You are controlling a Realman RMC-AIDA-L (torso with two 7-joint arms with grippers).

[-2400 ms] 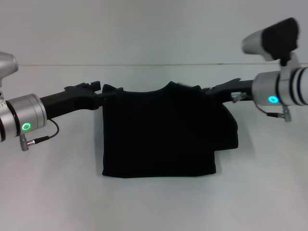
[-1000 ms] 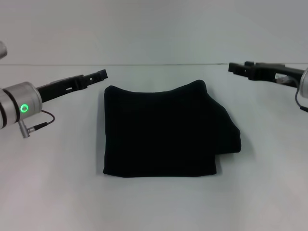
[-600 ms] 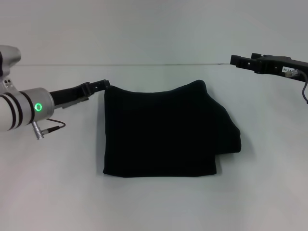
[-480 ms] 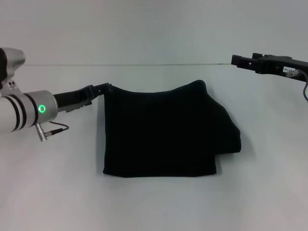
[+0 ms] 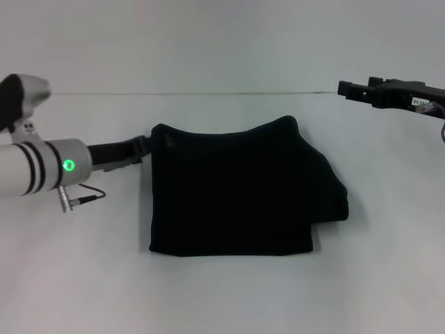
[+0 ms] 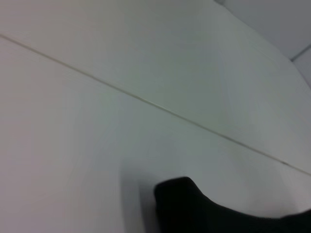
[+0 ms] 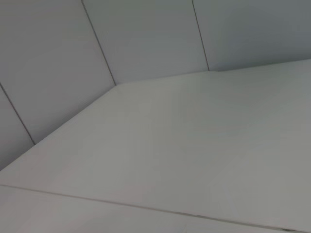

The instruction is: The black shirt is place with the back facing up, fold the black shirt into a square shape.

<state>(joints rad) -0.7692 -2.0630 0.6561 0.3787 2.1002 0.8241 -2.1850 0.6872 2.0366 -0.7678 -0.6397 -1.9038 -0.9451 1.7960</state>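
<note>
The black shirt (image 5: 233,191) lies folded into a rough rectangle in the middle of the white table (image 5: 83,264). One flap (image 5: 332,191) juts out past its right side. My left gripper (image 5: 144,145) sits low at the shirt's far left corner, touching or nearly touching the cloth. In the left wrist view that corner of the black shirt (image 6: 194,208) shows as a rounded dark lump. My right gripper (image 5: 343,89) hangs high at the upper right, well away from the shirt. The right wrist view holds only table and wall.
The table's far edge (image 5: 208,93) meets a plain grey wall. Bare white tabletop surrounds the shirt on every side.
Both grippers left the shirt's far edge and drew outward. Since then the left arm has swung back down to the far left corner. The right arm has risen.
</note>
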